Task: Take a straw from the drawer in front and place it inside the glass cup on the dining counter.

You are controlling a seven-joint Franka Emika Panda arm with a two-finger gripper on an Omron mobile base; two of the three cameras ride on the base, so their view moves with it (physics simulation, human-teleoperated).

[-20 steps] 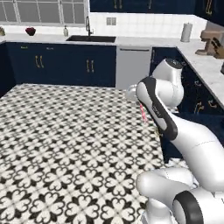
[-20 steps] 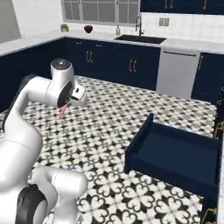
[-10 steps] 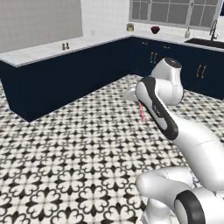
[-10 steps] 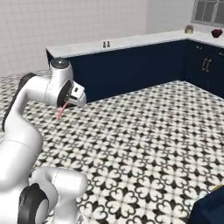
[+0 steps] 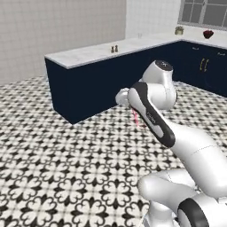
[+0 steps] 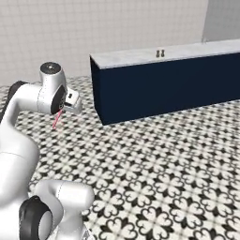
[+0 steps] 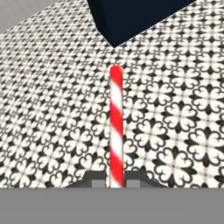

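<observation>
Ahead of you the dining counter runs across the floor, its near corner closest to the arm — two small shakers stand on top. The straw sits between the gripper fingers, pointing out over the floor toward that corner

arm folded up high over its base, elbow bent, wrist turned down toward floor, end effector clamped on straw, fingers tight either side
</observation>
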